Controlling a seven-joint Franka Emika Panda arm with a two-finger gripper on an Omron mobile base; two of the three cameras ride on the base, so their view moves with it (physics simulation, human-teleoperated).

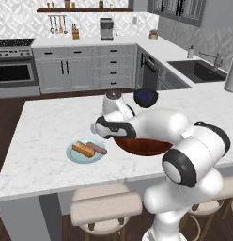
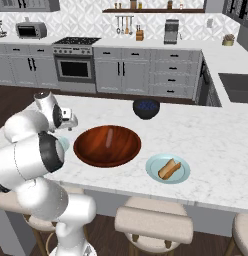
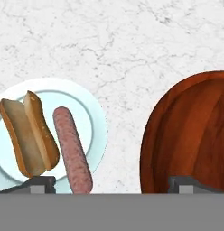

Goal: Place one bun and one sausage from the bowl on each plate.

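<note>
1. Gripper [image 3: 112, 185] stands wide open and holds nothing; in the hand view its two dark fingertips [image 3: 38, 184] rise far apart, one before the near plate and one before the bowl.
2. The flat round pale light-blue plate [image 1: 72, 153] on the robot's left side carries an oblong tan bun [image 1: 83, 149] and a slim pinkish-brown sausage [image 1: 97, 148]. They lie side by side, almost parallel, close together – in the hand view the bun [image 3: 28, 134] is split open and the sausage [image 3: 72, 150] lies just beside it.
3. The wide shallow reddish-brown wooden bowl [image 2: 107, 145] sits near the counter's front edge, between the two plates. In the right base view a sausage lies inside it, so I judge something is left to take from it.
4. The second light-blue plate [image 2: 182, 176], on the right side of the bowl, carries a tan bun [image 2: 169, 169]. I see no sausage there.
5. The open jaws between the left plate and the wooden bowl fit a grasp still to come – the pair on that plate is complete, I think.
6. A small deep dark blue-black bowl [image 2: 146, 108] stands behind the wooden bowl, well apart from the plates.
</note>
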